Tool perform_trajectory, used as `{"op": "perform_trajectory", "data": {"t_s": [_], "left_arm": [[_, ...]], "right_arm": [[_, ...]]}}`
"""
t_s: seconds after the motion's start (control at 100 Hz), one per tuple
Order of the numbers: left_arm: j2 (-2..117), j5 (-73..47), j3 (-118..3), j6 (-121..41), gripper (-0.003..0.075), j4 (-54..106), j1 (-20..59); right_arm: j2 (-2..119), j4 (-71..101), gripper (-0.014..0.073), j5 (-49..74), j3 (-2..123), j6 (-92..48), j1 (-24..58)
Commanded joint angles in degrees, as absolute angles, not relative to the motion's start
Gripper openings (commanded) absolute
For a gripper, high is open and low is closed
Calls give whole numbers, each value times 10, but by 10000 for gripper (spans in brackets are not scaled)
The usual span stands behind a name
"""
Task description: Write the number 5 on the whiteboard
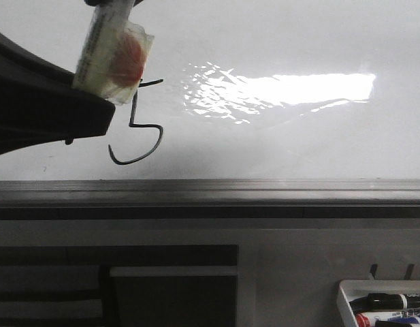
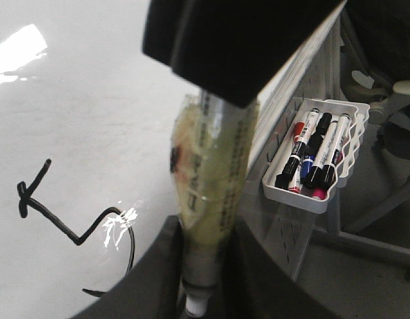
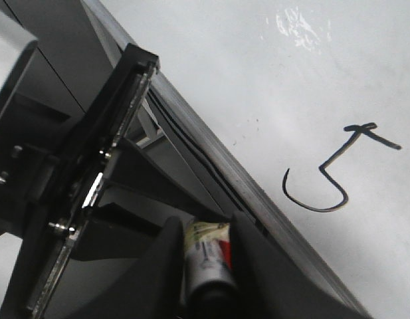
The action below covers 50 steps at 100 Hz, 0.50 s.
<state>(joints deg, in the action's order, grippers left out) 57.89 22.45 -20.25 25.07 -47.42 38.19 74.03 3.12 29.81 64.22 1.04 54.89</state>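
The whiteboard [image 1: 298, 143] fills the view; the number 5 [image 1: 138, 126] sits at its lower left, looking complete. The left gripper [image 2: 205, 266] is clamped on a wrapped marker [image 2: 208, 193], the right gripper [image 3: 208, 256] on the same marker [image 3: 208, 256]. Best lift straight off, avoiding smears.

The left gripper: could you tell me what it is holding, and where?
The left gripper holds a wrapped marker by its lower barrel, near the tip.

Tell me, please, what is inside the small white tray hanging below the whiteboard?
The white tray holds capped markers with black, red and blue caps. Their lower ends are in view.
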Motion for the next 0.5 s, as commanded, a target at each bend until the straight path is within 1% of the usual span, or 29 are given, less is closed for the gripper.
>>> {"op": "perform_trajectory", "data": {"t_s": [0.0,0.02,0.04,0.05,0.06,0.11,0.19,0.29,0.41,0.49], "left_arm": [[573,264,-222,265,-20,-437,380],[572,262,-222,268,-20,-430,380],[571,260,-222,271,-20,-420,380],[571,258,-222,275,-20,-416,380],[571,255,-222,278,-20,-406,380],[567,243,-222,293,-20,-357,380],[563,204,-225,298,-20,-253,380],[566,110,-249,298,-21,-147,380],[585,15,-295,298,-20,-66,380],[608,-40,-326,298,-20,-28,376]], "right_arm": [[720,26,363,265,659,5,545],[718,23,402,263,659,5,545],[718,13,465,261,659,5,543],[716,11,465,261,659,5,543],[715,7,502,260,659,5,542],[707,0,537,260,659,5,540],[690,-7,519,266,659,5,534],[671,-12,484,280,659,5,529],[655,-16,452,299,659,5,529],[650,-16,451,306,659,5,529]]}}
